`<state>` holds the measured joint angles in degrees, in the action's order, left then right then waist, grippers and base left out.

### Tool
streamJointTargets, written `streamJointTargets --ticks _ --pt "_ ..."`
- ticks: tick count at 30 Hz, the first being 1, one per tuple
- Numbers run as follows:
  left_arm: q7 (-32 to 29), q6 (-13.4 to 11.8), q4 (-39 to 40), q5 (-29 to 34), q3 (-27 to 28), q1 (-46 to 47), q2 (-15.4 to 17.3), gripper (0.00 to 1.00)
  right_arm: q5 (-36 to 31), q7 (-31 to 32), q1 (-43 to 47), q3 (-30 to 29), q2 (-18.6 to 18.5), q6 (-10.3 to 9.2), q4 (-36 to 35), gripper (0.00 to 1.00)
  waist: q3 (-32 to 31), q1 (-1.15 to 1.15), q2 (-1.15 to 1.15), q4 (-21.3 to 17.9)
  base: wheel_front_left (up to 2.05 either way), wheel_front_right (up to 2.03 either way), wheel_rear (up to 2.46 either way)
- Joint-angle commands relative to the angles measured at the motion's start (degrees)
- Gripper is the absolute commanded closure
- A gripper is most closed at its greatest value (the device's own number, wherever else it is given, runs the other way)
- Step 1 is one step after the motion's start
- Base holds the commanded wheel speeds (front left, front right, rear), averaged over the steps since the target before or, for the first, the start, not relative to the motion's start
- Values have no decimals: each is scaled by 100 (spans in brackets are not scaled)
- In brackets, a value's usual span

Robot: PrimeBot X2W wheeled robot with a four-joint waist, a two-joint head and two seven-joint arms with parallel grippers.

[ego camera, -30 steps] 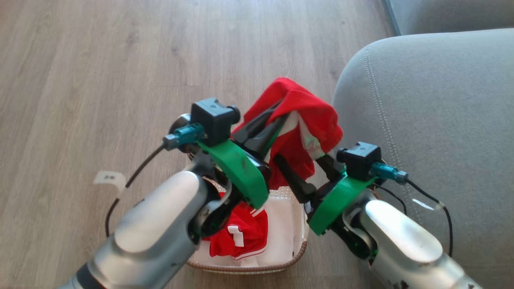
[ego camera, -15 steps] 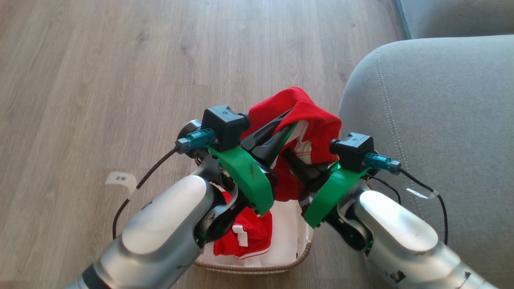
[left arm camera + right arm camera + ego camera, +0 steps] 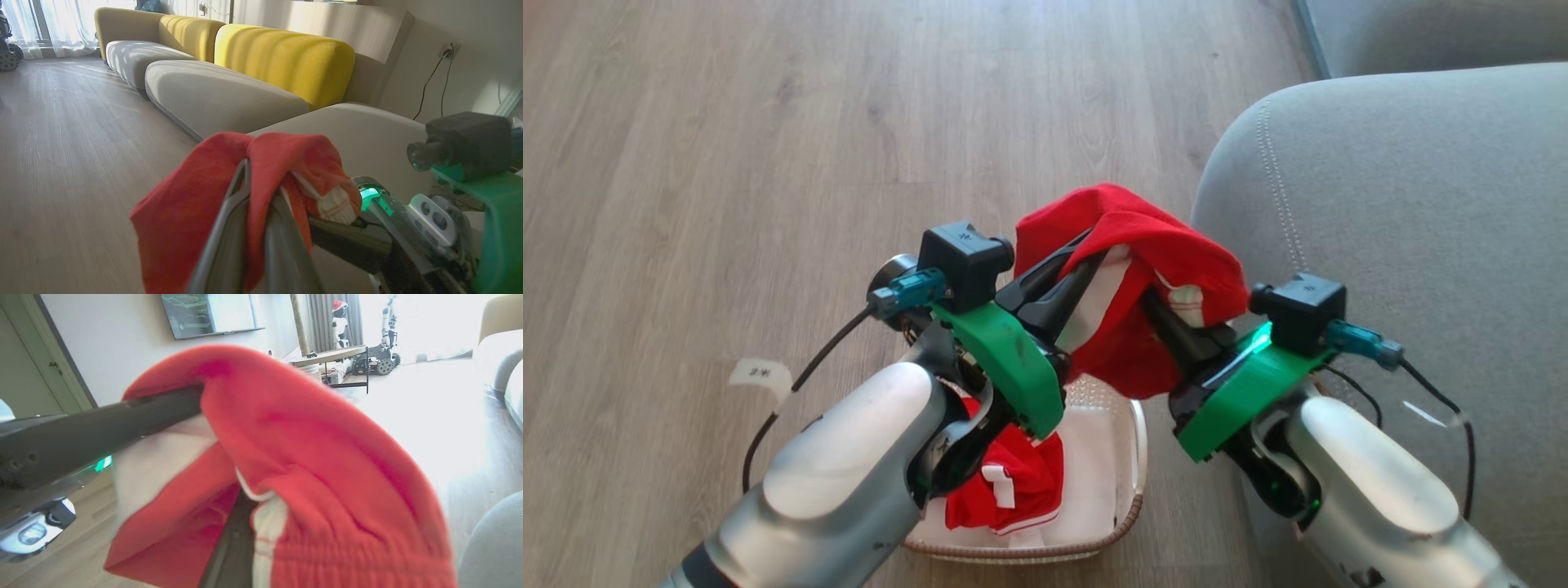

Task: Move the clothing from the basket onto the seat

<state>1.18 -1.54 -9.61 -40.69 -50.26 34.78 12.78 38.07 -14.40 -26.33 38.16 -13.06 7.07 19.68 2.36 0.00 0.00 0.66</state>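
A red garment [image 3: 1152,237] with white trim hangs over the basket, held up between both grippers. My left gripper [image 3: 1094,251] is shut on its left fold; in the left wrist view the fingers [image 3: 233,212] pinch red cloth [image 3: 184,212]. My right gripper [image 3: 1158,309] reaches into the garment from the right, its tips buried in the fabric [image 3: 310,457], apparently shut on it. A second red garment [image 3: 1013,482] with a white label lies in the cream basket [image 3: 1131,457], partly behind my left forearm. The grey seat [image 3: 1405,204] is just right of the basket.
Wood floor [image 3: 727,163] stretches to the left and ahead. A white tag [image 3: 760,374] on a black cable hangs by my left arm. Further grey cushions with yellow backs [image 3: 282,57] run along the wall. A low table [image 3: 331,355] stands far off.
My right arm has swung right toward the seat, spreading the held garment wider between the two grippers. The head camera shifted slightly.
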Motion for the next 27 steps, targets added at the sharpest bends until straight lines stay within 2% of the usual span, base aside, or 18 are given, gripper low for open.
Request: streamJointTargets --ticks 1,2,9,14,27 --pt "72 -38 158 -44 236 180 160 42 -84 -60 56 -171 -44 42 -281 100 6 0 0 -64 0 0 0" --pt "79 -52 165 -40 234 158 177 0 -112 -60 111 -260 -63 42 -318 100 9 0 0 -91 0 0 0" --pt "96 -111 431 -25 190 74 208 0 -332 -60 406 -917 -134 42 -622 100 19 0 0 -296 0 0 0" --pt "96 -133 573 20 142 32 258 0 -469 -60 545 -1176 -198 42 -835 100 29 0 0 -459 0 0 0" --pt "166 -73 617 187 28 29 484 0 -742 -60 895 -1761 -348 42 -1416 100 253 0 0 -1440 0 0 0"
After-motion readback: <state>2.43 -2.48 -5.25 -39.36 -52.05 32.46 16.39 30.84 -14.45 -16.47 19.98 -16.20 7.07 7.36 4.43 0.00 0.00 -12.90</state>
